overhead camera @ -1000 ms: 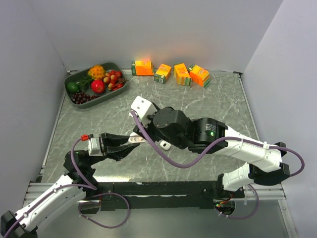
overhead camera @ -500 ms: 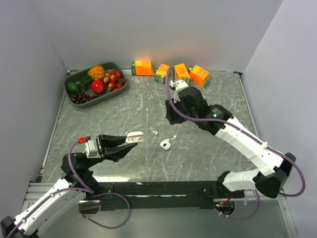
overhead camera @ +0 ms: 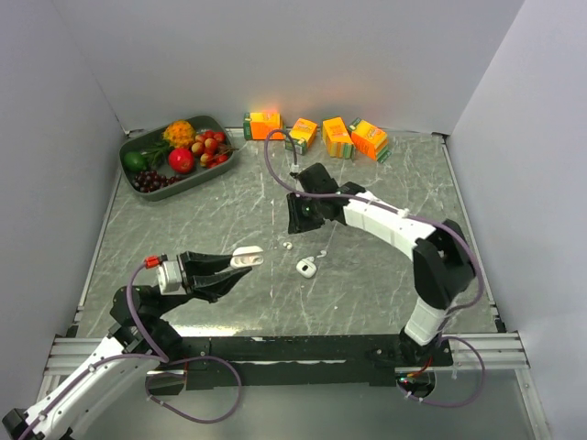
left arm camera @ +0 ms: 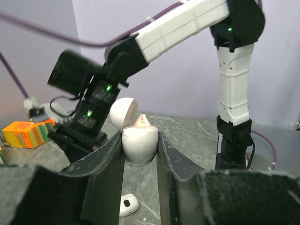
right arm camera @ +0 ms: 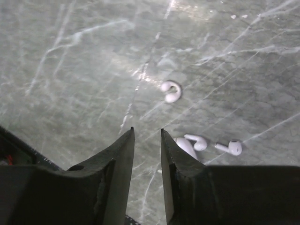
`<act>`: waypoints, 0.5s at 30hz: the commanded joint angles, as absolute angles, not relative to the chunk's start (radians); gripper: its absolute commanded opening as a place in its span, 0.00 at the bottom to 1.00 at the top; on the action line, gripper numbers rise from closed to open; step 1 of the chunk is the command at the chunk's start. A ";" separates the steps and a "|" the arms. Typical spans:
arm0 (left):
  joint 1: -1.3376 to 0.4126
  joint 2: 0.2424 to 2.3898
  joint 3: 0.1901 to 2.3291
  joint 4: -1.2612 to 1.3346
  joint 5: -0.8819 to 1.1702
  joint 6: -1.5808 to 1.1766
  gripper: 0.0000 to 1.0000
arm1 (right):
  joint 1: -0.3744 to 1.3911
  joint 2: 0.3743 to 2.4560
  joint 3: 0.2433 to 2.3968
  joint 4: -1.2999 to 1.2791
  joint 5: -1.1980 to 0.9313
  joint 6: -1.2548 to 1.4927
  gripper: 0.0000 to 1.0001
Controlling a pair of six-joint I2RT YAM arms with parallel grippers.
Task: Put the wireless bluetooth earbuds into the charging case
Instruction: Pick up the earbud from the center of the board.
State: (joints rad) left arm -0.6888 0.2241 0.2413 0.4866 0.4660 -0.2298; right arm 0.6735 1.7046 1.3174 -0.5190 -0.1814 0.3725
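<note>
**right gripper between case and table.** a second earlier the right arm was folded over the left gripper [overhead camera: 246, 263], its fingers at the charging case [left arm camera: 139, 144]. half a second earlier it had swung off toward the orange juice cartons [overhead camera: 337, 137]. now it is stretched low, and the right gripper [right arm camera: 147, 135] points down at the table [overhead camera: 183, 229]. its jaws are drawn closer than before, with a narrow gap left and nothing in it.

the left gripper has not moved. it is clamped on the body of the case and holds it off the table, lid tipped back. a pale tip shows in the open mouth; whether that is a seated earbud cannot be told.

the earbuds [right arm camera: 198, 141] lie loose on the table just past the right fingertips and off to one side. one is nearer the fingers, and a second [right arm camera: 230, 148] is a little farther out. the arm appears to have left the case to fetch the next one, so inserting is likely not finished.

a curled white piece [right arm camera: 171, 92] lies farther ahead of the same fingertips; what it is cannot be told. the fruit tray [overhead camera: 228, 145] and the cartons stand well behind the right gripper, out of its path.

nothing lies between the jaws and the earbuds. they sit close together, though, so picking one may nudge the other. at the case, the left fingers flank both sides and leave only the top open.
</note>
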 commanded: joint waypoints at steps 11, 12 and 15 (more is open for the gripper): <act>-0.690 0.149 0.250 0.439 0.442 -0.227 0.01 | 0.649 1.977 1.468 -0.489 -0.167 0.351 0.33; -0.690 0.144 0.250 0.434 0.440 -0.227 0.01 | 0.649 1.979 1.460 -0.488 -0.175 0.353 0.33; -0.690 0.133 0.242 0.428 0.439 -0.230 0.01 | 0.650 1.991 1.456 -0.482 -0.186 0.356 0.33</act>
